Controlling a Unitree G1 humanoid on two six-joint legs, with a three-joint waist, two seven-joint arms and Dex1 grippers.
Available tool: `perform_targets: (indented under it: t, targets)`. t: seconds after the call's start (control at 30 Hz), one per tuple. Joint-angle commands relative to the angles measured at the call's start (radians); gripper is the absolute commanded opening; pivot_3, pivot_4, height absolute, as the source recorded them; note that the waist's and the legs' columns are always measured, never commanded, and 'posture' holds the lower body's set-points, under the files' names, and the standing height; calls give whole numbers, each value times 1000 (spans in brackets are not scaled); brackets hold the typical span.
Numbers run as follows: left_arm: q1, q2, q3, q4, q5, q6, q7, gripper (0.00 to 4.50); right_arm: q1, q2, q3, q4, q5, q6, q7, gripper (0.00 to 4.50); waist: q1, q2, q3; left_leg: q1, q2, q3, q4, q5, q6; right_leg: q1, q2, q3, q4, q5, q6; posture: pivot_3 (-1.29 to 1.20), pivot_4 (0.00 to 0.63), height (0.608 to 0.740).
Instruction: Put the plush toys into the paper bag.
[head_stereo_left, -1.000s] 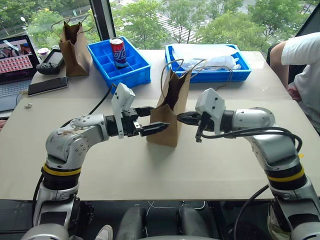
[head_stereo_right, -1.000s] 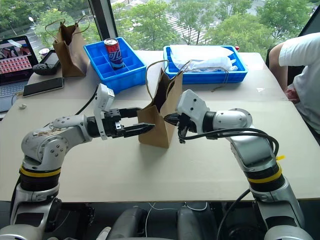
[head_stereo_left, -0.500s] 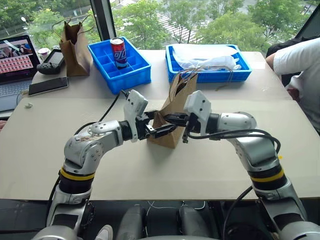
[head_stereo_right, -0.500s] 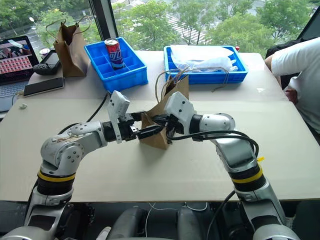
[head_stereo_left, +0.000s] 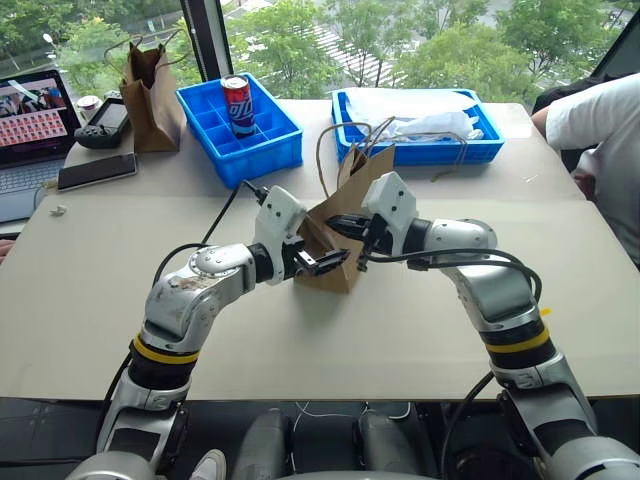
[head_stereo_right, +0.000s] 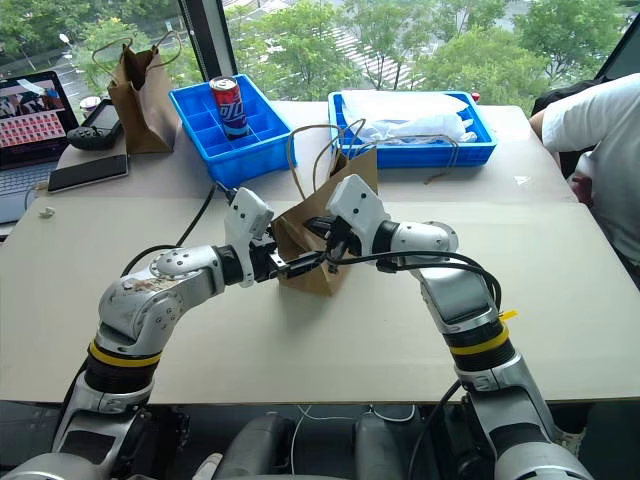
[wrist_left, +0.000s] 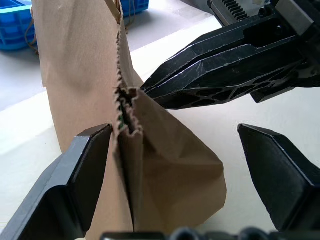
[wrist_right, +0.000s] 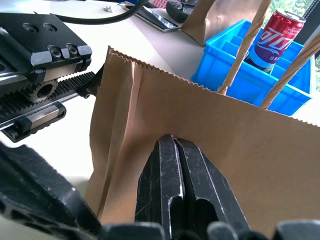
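The paper bag (head_stereo_left: 360, 175), light-brown kraft with twine loop handles, stands mid-table, crumpled and leaning. My left gripper (head_stereo_left: 330, 263) is open and straddles the bag's folded side edge (wrist_left: 127, 150); one finger (wrist_left: 85, 165) touches the paper while the other stands apart. My right gripper (head_stereo_left: 342, 228) comes in from the other side, shut. Its fingertips (wrist_right: 172, 150) press on the bag's wall near the serrated rim. The plush toys are hidden.
At the back left stands a smaller, darker paper bag (head_stereo_left: 150, 95). Next to it a blue compartment tray (head_stereo_left: 280, 140) holds a red can (head_stereo_left: 237, 105). A second blue tray (head_stereo_left: 480, 150) holds white plastic. Laptop (head_stereo_left: 35, 120) and phone (head_stereo_left: 95, 172) lie far left. A person's sleeve (head_stereo_left: 600, 110) shows at right.
Both grippers have closed in on the bag from either side. The bag, upright a second ago, is now leaning and crumpled. The left fingers stand a little narrower.
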Motion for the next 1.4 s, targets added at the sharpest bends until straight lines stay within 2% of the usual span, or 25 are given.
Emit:
perform_targets:
  t: [0.03,0.1,0.13,0.3,0.43,0.63,0.73,0.8,0.9,1.07,1.23,1.4]
  targets:
    - [-10,-32,12,-10,13,-19,32,2701,-20,6,-24,-21,-2,-21,-16,0,0,0,0,0,0,0,0,0,0,0,0,0,0,0,0,0,150,740]
    - [-19,-46,30,1,19,-20,54,2040,-16,5,-21,-28,-1,-16,-17,0,-1,0,0,0,0,0,0,0,0,0,0,0,0,0,0,0,150,740]
    - [-26,-53,43,6,21,-19,67,1548,-14,3,-19,-32,0,-13,-17,0,-1,0,0,0,0,0,0,0,0,0,0,0,0,0,0,0,150,740]
    - [-54,-52,72,12,21,-14,73,25,-12,-5,-21,-49,1,-2,-17,0,-1,0,0,0,0,0,0,0,0,0,0,0,0,0,0,0,150,740]
    - [-84,27,66,41,40,-72,-21,25,-26,-64,-52,-92,-2,34,-6,0,-1,0,0,0,0,0,0,0,0,0,0,0,0,0,0,0,150,740]
    - [-177,179,38,221,97,-304,-286,25,34,-320,-161,-300,100,234,111,0,6,1,0,-1,0,0,-1,0,0,0,0,-1,-4,0,0,0,150,740]
    - [-215,225,-5,334,144,-469,-456,25,117,-461,-246,-383,148,318,171,0,14,1,0,-1,0,0,-2,-1,1,1,0,-2,-7,0,0,0,150,740]
    - [-237,234,-17,421,164,-569,-544,25,163,-516,-304,-419,183,358,183,0,18,1,0,-2,0,0,-2,-1,2,1,0,-2,-9,0,0,0,150,740]
    - [-250,223,-8,528,149,-663,-662,25,216,-558,-364,-443,208,392,175,0,14,1,0,-2,0,2,-2,-2,3,1,0,-1,-10,0,0,0,150,740]
    - [-280,220,-38,699,217,-879,-808,25,301,-608,-442,-469,241,430,173,0,14,0,0,-3,1,2,-1,-2,3,1,0,-1,-10,0,0,0,150,740]
    - [-327,204,-25,808,208,-945,-908,25,364,-662,-506,-476,259,446,180,0,19,0,0,-4,1,2,1,-2,4,1,0,-2,-9,0,0,0,150,740]
    - [-347,191,-31,895,233,-1032,-977,25,390,-672,-509,-488,272,444,160,0,19,0,0,-4,1,2,1,-2,4,1,1,-2,-9,0,0,0,150,740]
